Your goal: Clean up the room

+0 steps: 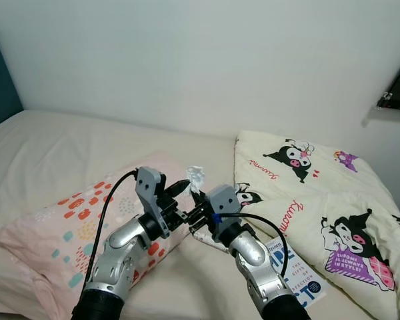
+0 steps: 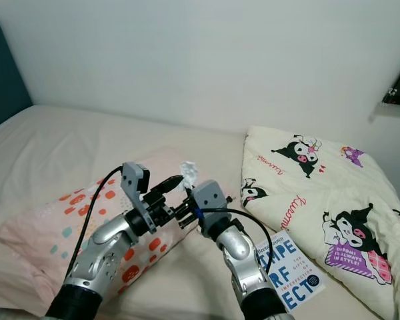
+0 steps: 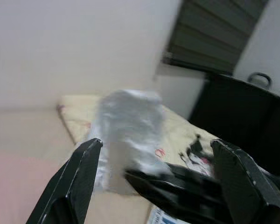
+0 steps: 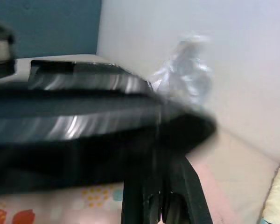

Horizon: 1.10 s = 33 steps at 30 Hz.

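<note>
The crumpled wrapper (image 1: 196,177), a small wad of silvery-white plastic or foil, was in the air above the bed (image 1: 47,143), between our two tools, over the edge of a pink spotted pillow (image 1: 67,223). Our left tool (image 1: 177,189) had its two black fingers spread wide around the wad, as the left wrist view showed, with the wrapper (image 3: 128,144) between them and not pinched by them. Our right tool (image 1: 199,215) met the left one just below the wrapper; it seemed to be the one gripping the wrapper's lower edge, though the right wrist view was too blurred for us to be sure.

We judged the wrapper to be very light, thin and crinkly, easy to crush and likely to slip or flutter loose. The bunched lower part would give the firmest hold; a gentle pinch should be enough.

To our right on the bed lay a cream quilt (image 1: 320,200) printed with cartoon characters, and a book (image 2: 287,270) with a white and blue cover beside it.
</note>
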Available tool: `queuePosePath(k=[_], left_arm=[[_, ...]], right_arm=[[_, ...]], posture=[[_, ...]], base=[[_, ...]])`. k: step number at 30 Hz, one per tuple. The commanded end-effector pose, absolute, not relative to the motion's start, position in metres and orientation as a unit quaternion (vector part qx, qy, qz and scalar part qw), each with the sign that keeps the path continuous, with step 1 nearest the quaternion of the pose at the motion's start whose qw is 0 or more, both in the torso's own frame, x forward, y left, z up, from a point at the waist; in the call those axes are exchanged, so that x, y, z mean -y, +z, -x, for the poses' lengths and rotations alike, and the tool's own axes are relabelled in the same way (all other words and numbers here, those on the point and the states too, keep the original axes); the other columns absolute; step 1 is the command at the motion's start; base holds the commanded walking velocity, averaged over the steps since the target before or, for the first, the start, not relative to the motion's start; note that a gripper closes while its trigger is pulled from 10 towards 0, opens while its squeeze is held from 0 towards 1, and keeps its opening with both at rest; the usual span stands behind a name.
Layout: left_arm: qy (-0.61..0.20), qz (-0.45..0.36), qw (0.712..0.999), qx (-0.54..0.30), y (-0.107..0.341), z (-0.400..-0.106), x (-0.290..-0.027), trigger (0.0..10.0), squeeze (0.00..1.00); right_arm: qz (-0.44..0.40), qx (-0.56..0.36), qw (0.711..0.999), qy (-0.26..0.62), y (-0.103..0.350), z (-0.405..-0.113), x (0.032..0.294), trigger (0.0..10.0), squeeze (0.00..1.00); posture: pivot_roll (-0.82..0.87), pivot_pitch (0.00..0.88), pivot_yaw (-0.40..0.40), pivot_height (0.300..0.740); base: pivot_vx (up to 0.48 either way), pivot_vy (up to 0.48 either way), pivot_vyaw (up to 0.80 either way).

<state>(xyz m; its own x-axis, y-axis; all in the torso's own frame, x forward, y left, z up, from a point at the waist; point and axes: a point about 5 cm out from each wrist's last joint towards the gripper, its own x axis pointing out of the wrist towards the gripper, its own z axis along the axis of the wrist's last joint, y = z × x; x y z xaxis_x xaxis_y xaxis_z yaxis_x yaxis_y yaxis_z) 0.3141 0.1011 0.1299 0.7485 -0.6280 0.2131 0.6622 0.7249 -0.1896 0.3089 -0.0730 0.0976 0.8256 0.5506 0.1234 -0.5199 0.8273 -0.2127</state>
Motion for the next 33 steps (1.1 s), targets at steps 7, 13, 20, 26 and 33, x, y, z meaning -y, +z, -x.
queuePosePath(k=[7,13,20,26,33], left_arm=[[-0.35,0.177,0.917,0.067,0.13,-0.316,-0.099,10.0,1.0],[-0.365,0.178,0.912,0.06,0.128,-0.315,-0.096,10.0,1.0],[-0.289,0.127,0.947,0.066,0.121,-0.327,-0.098,10.0,0.0],[-0.28,0.165,0.942,0.08,0.128,-0.329,-0.103,10.0,0.0],[-0.348,0.18,0.917,0.074,0.128,-0.319,-0.091,10.0,0.0]], right_arm=[[0.079,0.083,0.951,0.287,0.094,-0.307,0.074,10.0,0.0],[0.08,0.083,0.949,0.293,0.094,-0.306,0.073,10.0,0.0],[0.083,0.085,0.944,0.308,0.095,-0.306,0.068,10.0,0.0],[0.089,0.087,0.94,0.317,0.096,-0.305,0.066,10.0,0.0],[0.089,0.086,0.939,0.32,0.095,-0.304,0.066,10.0,0.0]], posture=[[-0.01,0.0,-0.115,0.74],[-0.01,0.0,-0.12,0.74],[-0.02,0.0,-0.128,0.74],[-0.02,0.0,-0.128,0.74],[-0.02,0.0,-0.133,0.74]], base=[[0.0,0.0,0.0],[0.0,0.0,0.0],[0.0,0.0,0.0],[0.0,0.0,0.0],[0.0,0.0,0.0]])
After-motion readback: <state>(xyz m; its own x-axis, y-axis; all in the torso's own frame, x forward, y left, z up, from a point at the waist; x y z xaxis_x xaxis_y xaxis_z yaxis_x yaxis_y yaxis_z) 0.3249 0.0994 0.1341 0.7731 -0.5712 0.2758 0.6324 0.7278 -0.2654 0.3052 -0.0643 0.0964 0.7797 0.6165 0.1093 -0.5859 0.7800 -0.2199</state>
